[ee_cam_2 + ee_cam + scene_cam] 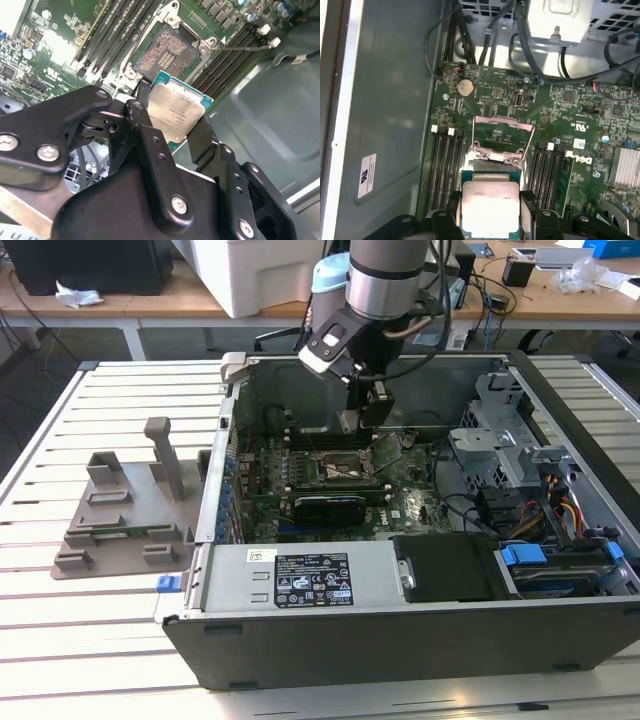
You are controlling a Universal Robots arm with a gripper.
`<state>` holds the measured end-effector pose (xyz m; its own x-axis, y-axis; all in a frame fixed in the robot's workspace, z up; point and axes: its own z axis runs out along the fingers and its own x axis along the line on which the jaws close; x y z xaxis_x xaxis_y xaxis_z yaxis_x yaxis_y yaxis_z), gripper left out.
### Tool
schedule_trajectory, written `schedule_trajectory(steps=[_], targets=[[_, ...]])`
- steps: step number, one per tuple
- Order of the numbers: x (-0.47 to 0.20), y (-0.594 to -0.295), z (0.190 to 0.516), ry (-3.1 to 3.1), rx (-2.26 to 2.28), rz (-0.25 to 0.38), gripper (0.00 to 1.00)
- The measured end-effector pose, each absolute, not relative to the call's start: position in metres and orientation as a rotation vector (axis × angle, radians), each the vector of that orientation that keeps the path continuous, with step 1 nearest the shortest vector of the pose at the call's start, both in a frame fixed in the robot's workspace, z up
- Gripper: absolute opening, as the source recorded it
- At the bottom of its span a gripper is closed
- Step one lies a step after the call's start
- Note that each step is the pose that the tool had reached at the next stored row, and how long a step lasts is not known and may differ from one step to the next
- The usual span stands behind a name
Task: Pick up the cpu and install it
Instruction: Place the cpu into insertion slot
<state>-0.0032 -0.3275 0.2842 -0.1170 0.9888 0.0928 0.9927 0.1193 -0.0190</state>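
The jaws are closed on the cpu point(177, 117): two black fingers point(150, 145) pinch it by opposite edges, and it sits flat between them. It is a small square chip, with a dull silvery metal lid that has rounded corners and some faint print across the top. A thin green border peeks out around the lid in both wrist views point(490, 207).

Below the jaws and slightly ahead of them lies the open socket point(492, 162), with its metal frame point(502, 132) tipped up on the far side. In the second wrist view the socket's bed of fine contacts point(162, 52) is bare, and the chip hangs apart from it. Rows of black memory slots point(445, 170) run along either side of the socket, flanking the jaws.

In the exterior view the arm point(385, 280) reaches down into the open computer case point(560, 380), which lies on its side on the slatted table point(60, 640). The black graphics card point(330, 508) sits on the board on the nearer side of the jaws. The grey plastic holder point(125, 515) rests on the table well away from the jaws, outside the case, toward the exterior view's left.
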Motion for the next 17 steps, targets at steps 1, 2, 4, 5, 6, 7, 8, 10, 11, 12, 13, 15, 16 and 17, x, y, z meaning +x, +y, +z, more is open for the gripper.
schedule_trajectory(steps=[1, 2, 4, 5, 6, 7, 8, 10, 11, 12, 13, 15, 16, 17], targets=[[-0.0032, -0.3275, 0.2843, -2.274, -2.046, -0.073, 0.55], [-0.0032, -0.3275, 0.2843, -2.265, -2.057, -0.074, 0.55], [-0.0032, -0.3275, 0.2842, -2.218, -2.109, -0.076, 0.55], [-0.0032, -0.3275, 0.2842, -2.200, -2.129, -0.077, 0.55], [-0.0032, -0.3275, 0.2842, -2.174, -2.157, -0.078, 0.55], [-0.0032, -0.3275, 0.2843, -2.166, -2.167, -0.076, 0.55], [-0.0033, -0.3275, 0.2843, -2.164, -2.176, -0.069, 0.55], [-0.0032, -0.3274, 0.2843, -2.200, -2.217, 0.013, 0.55], [-0.0032, -0.3274, 0.2842, -2.202, -2.218, 0.015, 0.55], [-0.0032, -0.3274, 0.2842, -2.202, -2.218, 0.016, 0.55], [-0.0032, -0.3275, 0.2842, -2.202, -2.218, 0.016, 0.55], [-0.0032, -0.3274, 0.2842, -2.202, -2.218, 0.016, 0.55], [-0.0033, -0.3274, 0.2841, -2.202, -2.218, 0.016, 0.55], [-0.0036, -0.3271, 0.2837, -2.202, -2.219, 0.016, 0.55]])
